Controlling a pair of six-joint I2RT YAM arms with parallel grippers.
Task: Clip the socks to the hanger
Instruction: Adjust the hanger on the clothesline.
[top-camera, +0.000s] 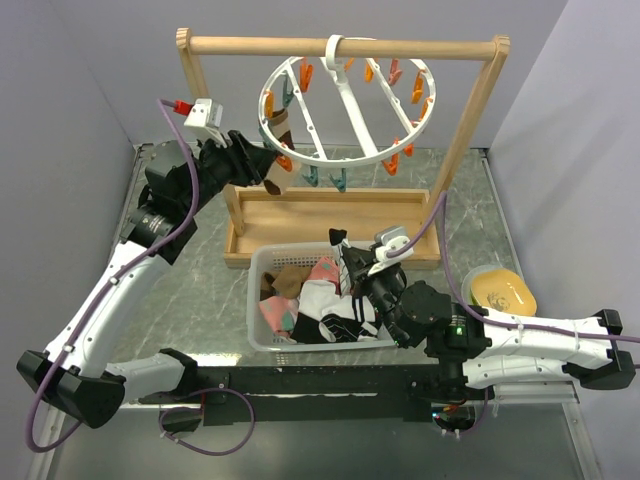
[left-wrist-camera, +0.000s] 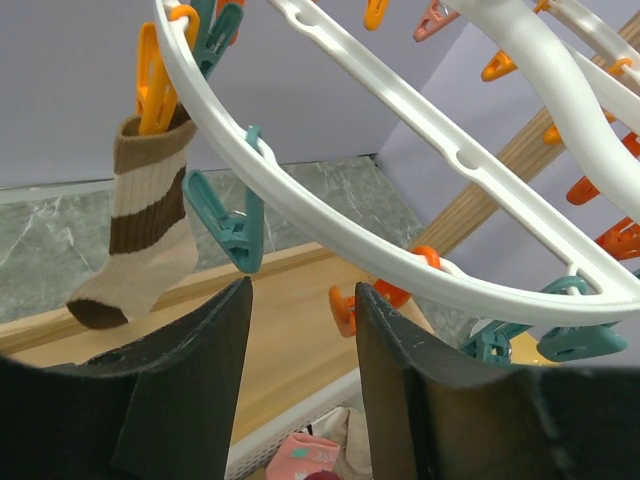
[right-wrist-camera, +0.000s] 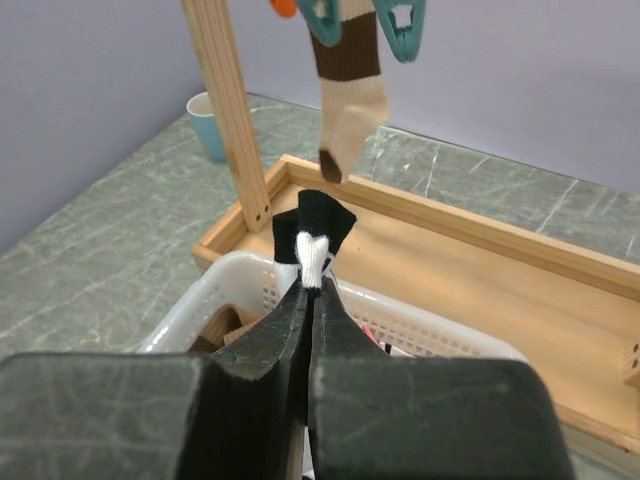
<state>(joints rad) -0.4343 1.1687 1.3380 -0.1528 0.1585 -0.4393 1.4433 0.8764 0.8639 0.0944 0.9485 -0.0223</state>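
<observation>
- Left arm raised, forearm stretched up to the left rim of the hanger (top-camera: 345, 160). The left tool (left-wrist-camera: 300, 300) sits just below that rim, fingers spread apart with nothing between them.
- Brown-striped sock (left-wrist-camera: 150, 230) hangs from an orange peg (left-wrist-camera: 152, 80) on the hanger's left rim, beside the left tool.
- Right arm low, elbow folded, below and in front of the hanger. The right tool (right-wrist-camera: 310, 290) is clamped tight on a black-and-white sock (right-wrist-camera: 315, 232), which stands upright.
- Other socks (top-camera: 285, 312) lie in a white basket (top-camera: 252, 300) on the desk (top-camera: 200, 290), below the hanger.

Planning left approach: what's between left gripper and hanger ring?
Left wrist view: a teal peg, an orange peg and the brown-striped sock, hanging from the hanger ring above the left gripper.
</observation>
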